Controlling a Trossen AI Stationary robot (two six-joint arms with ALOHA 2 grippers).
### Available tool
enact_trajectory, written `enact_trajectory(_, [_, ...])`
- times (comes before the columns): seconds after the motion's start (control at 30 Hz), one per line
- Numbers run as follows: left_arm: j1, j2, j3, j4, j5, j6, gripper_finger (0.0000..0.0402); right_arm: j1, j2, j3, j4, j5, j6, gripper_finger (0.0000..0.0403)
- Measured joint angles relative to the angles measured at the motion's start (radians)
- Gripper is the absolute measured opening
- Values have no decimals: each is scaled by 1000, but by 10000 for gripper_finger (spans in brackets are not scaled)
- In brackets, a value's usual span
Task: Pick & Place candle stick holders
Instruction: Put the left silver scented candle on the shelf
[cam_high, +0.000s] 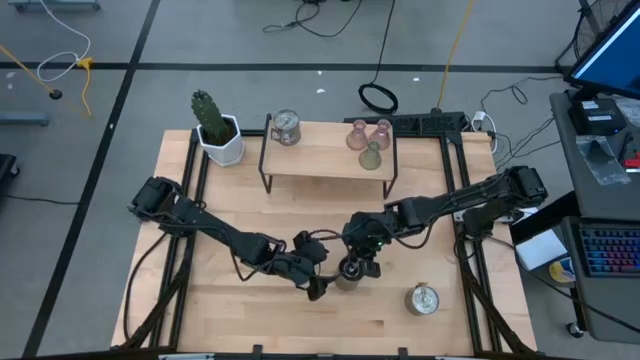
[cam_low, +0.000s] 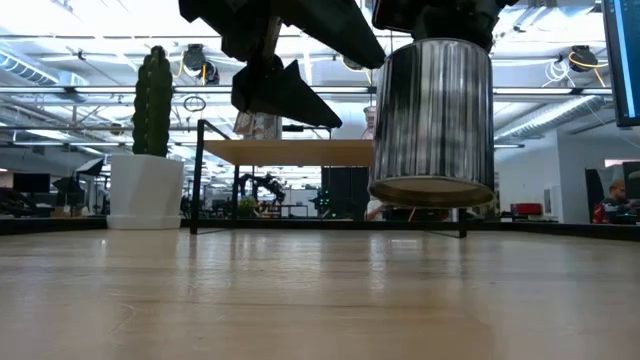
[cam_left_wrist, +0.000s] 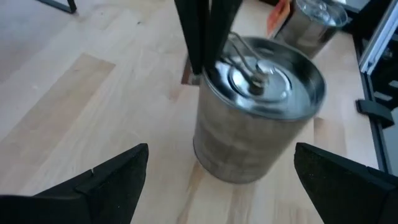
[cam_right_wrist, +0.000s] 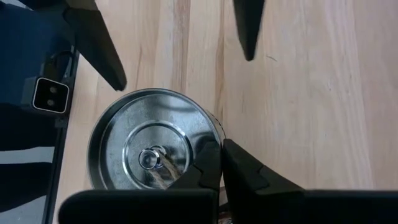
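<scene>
Your silver holder (cam_low: 432, 120) hung clear of the table (cam_low: 320, 300), its base lifted off the wood in the low view, roughly at the middle of the front half of the tabletop (cam_high: 300, 330). The right gripper (cam_right_wrist: 219, 163) had it from above, its two fingers pinched over the rim of the can's wall, one inside and one outside, beside the little knob in its top. Your left gripper (cam_left_wrist: 221, 174) sat just beside it, fingers spread wide on either side of the can without touching it.

A second silver holder (cam_high: 423, 299) lay on the table to the right of the lifted one, near the front edge. Farther back, on the small wooden shelf (cam_high: 320, 160), you had a third silver holder (cam_high: 287, 127) at the left end and, at the right end, two pinkish glass holders (cam_high: 368, 133) with the olive-green one (cam_high: 371, 155) just in front of them. The white pot with the cactus (cam_high: 218, 130) stood left of the shelf.
</scene>
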Motion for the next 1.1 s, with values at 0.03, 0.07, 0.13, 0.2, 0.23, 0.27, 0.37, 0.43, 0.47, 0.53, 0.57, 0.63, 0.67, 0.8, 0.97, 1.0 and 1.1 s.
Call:
enact_trajectory(0.03, [2,0,0,4,1,0,397,0,0,0,1,0,0,0])
enact_trajectory(0.07, [4,0,0,4,8,0,397,0,0,0,1,0,0,0])
enact_trajectory(0.13, [8,0,0,2,29,2,397,0,0,0,-1,0,0,0])
enact_trajectory(0.2, [16,0,0,-3,70,-7,397,0,0,0,0,-1,0,0])
enact_trajectory(0.23, [22,0,0,-5,87,-13,397,0,0,0,0,-1,0,0])
enact_trajectory(0.27, [28,0,0,-7,102,-15,397,0,0,0,-1,-1,0,0])
enact_trajectory(0.37, [38,0,0,-11,119,-20,397,0,0,0,0,-1,-3,0])
enact_trajectory(0.43, [41,0,0,-11,121,-23,397,0,0,0,0,-1,-3,0])
enact_trajectory(0.47, [41,0,0,-11,122,-26,398,0,0,0,0,-1,-4,0])
enact_trajectory(0.53, [41,0,0,-11,123,-27,399,0,0,0,0,-1,-4,0])
enact_trajectory(0.57, [41,0,0,-11,123,-27,400,0,0,0,0,-1,-5,0])
enact_trajectory(0.63, [41,0,0,-11,123,-27,400,0,0,0,0,-1,-7,0])
enact_trajectory(0.67, [41,0,0,-11,123,-27,400,0,0,0,0,-1,-7,0])
enact_trajectory(0.8, [41,0,0,-11,123,-26,400,-5,0,0,0,-2,-7,0])
enact_trajectory(0.97, [41,0,0,-11,122,-4,400,-19,-1,0,1,-2,-11,0])
enact_trajectory(1.0, [41,0,0,-10,122,2,400,-21,-1,0,1,-2,-11,0])
enact_trajectory(1.1, [41,12,0,8,116,24,400,-26,-1,0,9,-4,-11,0])
